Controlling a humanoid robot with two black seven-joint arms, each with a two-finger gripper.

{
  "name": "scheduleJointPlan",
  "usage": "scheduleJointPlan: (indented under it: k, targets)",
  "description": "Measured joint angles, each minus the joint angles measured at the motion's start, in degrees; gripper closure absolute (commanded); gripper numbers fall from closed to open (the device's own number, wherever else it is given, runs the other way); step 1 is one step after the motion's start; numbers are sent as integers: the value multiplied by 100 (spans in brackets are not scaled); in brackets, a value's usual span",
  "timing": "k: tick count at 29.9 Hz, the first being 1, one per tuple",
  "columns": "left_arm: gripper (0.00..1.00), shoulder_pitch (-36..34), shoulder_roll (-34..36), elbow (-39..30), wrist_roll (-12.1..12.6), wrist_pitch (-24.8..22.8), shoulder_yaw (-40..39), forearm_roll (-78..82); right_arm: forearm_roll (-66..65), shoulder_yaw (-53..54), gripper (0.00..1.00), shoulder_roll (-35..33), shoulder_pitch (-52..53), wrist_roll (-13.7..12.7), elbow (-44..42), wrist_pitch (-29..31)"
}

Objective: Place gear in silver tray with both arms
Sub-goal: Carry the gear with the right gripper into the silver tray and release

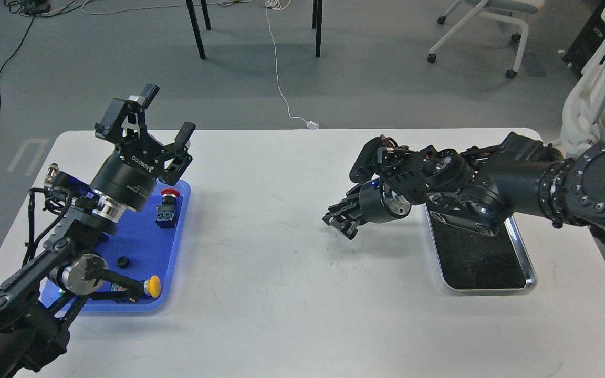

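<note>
Head view only. White counter (281, 294); landmark taken as the blue tray (179, 247), toward the left edge. On the blue tray: a small black toothed ring, most likely the gear (122, 261), lying flat near the tray's middle; a red-capped push button (169, 195) on a black block (166, 216) toward the far side; a yellow-tipped part (152, 286) near the front rim. Left gripper (168, 113) hangs above the blue tray's far edge, tilted up, jaws spread wide and empty. Left arm crosses the tray's near-left corner and hides part of it. Silver tray (528, 262) sits well apart from the blue tray, on the far right of the counter, dark bottom bare where visible; the right arm overhangs its far end. Right gripper (340, 220) points toward the blue tray, just off the silver tray's left rim, low over the counter; seen dark and side-on, cannot tell whether its jaws are parted. Gear not yet touched. Judgement: gear looks small, rigid and light, probably hard plastic or metal, low profile, so apt to slide or skate on the smooth tray. Best taken from above across its outer rim, jaws pinching opposite teeth, then passed across to the right arm.
</note>
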Motion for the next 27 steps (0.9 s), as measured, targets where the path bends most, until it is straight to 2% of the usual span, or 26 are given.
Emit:
scheduleJointPlan:
  k: [6, 10, 13, 19, 27]
  targets:
    - [2, 1, -16, -2, 0, -13, 5, -1, -196, -60, 79, -1529, 418, 0, 879, 34]
    - [2, 0, -53, -18, 0, -17, 9, -1, -726, -141, 78, -2387, 405, -2, 1008, 56]
    - [2, -1, -104, -50, 0, -24, 16, -1, -891, -258, 78, -2771, 234, -2, 1005, 58]
    - [2, -2, -147, -100, 0, -27, 31, 4, -915, -257, 78, -2957, -241, -2, 812, 33]
    - [2, 0, -151, -106, 0, -21, 30, 8, -910, -140, 76, -2758, -651, -1, 488, 13]
